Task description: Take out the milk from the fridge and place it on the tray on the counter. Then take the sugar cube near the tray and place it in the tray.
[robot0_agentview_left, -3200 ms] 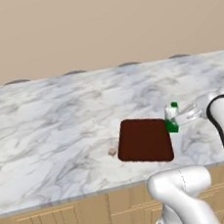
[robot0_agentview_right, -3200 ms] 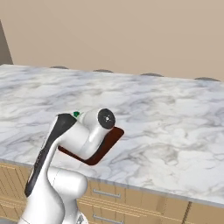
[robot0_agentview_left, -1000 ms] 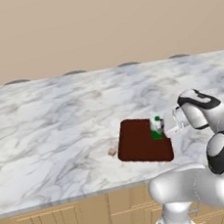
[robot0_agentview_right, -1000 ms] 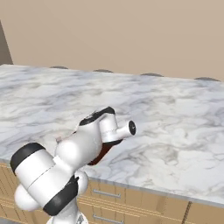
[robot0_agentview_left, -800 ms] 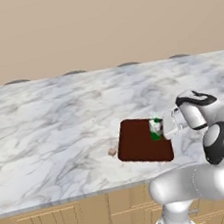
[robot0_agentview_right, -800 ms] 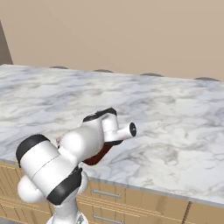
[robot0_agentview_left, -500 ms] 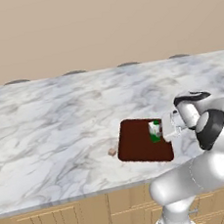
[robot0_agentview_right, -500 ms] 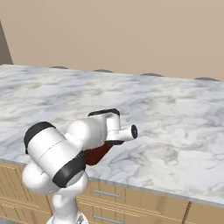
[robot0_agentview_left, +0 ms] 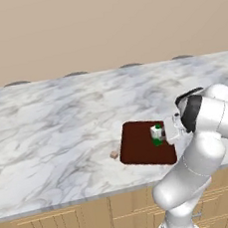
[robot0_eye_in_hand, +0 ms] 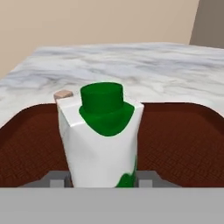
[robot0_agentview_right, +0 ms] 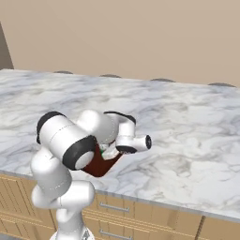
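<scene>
Milk carton point(robot0_agentview_left: 157, 133): small, white-topped with a green cap, green at its base. It stands upright over the right part of the tray point(robot0_agentview_left: 139, 143); whether its base rests on the tray cannot be told. In the hand view the carton point(robot0_eye_in_hand: 101, 135) rises close up between the two grey fingers point(robot0_eye_in_hand: 56, 179).

Jaws point(robot0_agentview_left: 162, 133): set around the carton at its lower sides, pointing sideways to the left from the white arm; whether they are pressing it or have let go cannot be told.

Tray: flat, dark reddish-brown, rounded corners, lying on the marble table point(robot0_agentview_left: 57, 122) near its front edge. In the right base view a corner of the tray point(robot0_agentview_right: 99, 166) shows under the arm.

Sugar cube point(robot0_agentview_left: 114, 155): tiny, pale pink-beige, on the table just beside the tray's left edge, outside it.
</scene>
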Available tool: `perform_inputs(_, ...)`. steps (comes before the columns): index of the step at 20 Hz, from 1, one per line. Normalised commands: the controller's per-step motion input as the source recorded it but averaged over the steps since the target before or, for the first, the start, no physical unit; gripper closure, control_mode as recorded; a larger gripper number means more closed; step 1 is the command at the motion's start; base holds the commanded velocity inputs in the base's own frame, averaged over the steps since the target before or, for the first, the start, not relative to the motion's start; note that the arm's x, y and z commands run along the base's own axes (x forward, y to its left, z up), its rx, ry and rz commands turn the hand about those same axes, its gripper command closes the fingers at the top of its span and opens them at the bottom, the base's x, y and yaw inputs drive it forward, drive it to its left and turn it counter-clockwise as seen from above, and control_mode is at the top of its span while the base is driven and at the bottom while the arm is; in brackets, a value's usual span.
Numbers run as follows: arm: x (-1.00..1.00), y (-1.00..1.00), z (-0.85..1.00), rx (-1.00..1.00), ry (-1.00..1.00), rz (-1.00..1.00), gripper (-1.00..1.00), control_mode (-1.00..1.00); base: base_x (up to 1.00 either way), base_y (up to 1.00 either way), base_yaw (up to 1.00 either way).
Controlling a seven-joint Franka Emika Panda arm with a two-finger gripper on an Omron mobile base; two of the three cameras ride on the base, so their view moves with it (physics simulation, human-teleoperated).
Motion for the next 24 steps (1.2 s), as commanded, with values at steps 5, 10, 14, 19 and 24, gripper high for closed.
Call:
perform_inputs(5, 0.15, -0.05, -0.34, 0.00, -0.04, 0.04, 1.00, -1.00, 0.00, 0.00, 0.00)
perform_inputs(10, 0.00, -0.16, -0.11, 0.00, -0.03, 0.02, -1.00, -1.00, 0.00, 0.00, 0.00)
perform_inputs(14, -0.06, -0.28, 0.00, 0.06, -0.08, 0.05, -1.00, -1.00, 0.00, 0.00, 0.00)
perform_inputs(19, -0.17, -0.07, 0.25, 0.02, -0.19, 0.06, -1.00, -1.00, 0.00, 0.00, 0.00)
perform_inputs(24, -0.75, 0.21, 0.92, -0.07, -0.32, 0.03, -1.00, -1.00, 0.00, 0.00, 0.00)
